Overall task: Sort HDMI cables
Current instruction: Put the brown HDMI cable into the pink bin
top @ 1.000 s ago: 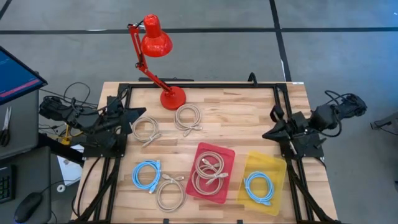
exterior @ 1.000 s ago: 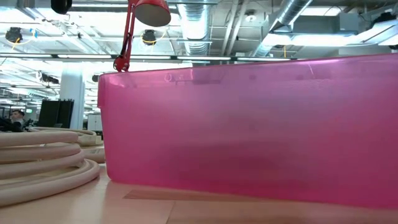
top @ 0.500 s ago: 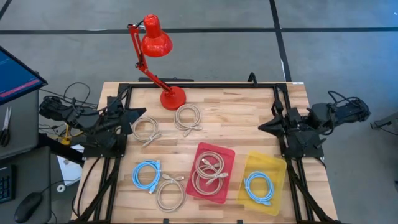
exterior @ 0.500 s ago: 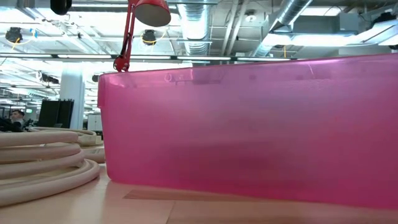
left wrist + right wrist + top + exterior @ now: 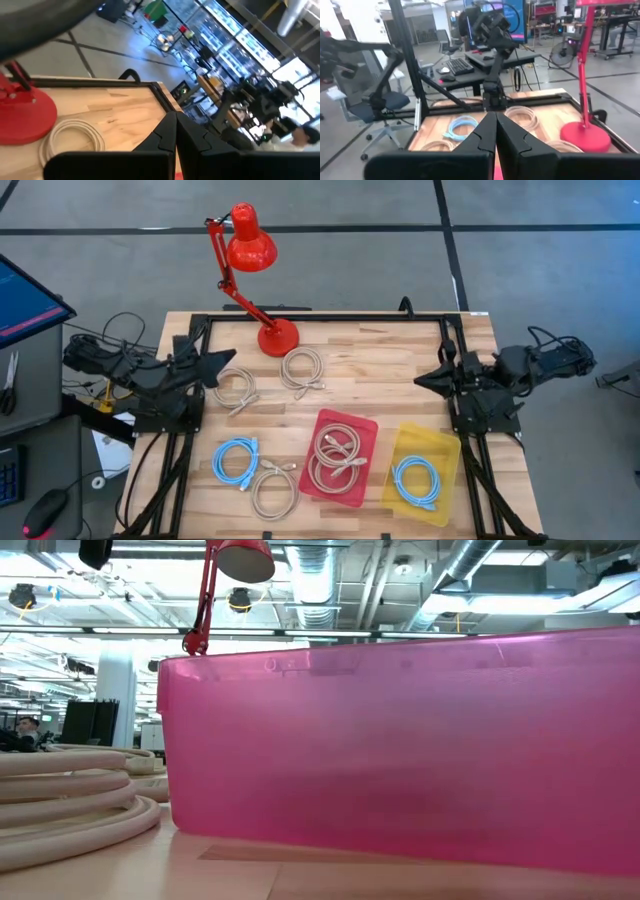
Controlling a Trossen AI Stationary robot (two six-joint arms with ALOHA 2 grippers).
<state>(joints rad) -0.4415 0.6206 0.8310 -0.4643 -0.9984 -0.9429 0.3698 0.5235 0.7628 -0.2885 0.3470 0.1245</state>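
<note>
2 beige coils (image 5: pixel 335 457) lay in the red bin (image 5: pixel 367 426) and 1 blue coil (image 5: pixel 415 481) in the yellow bin (image 5: pixel 447 450) (other coils sat loose on the table (image 5: pixel 380 375)). The left gripper (image 5: pixel 222 364) and right gripper (image 5: pixel 424 378) hovered at opposite edges, fingers pressed together, holding nothing.

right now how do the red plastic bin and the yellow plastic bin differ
The red plastic bin holds two beige coiled cables; the yellow plastic bin holds one light blue coiled cable. The red bin sits nearer the table's middle, the yellow one toward the right arm's side. Both are tilted rectangular open trays, side by side.
</note>
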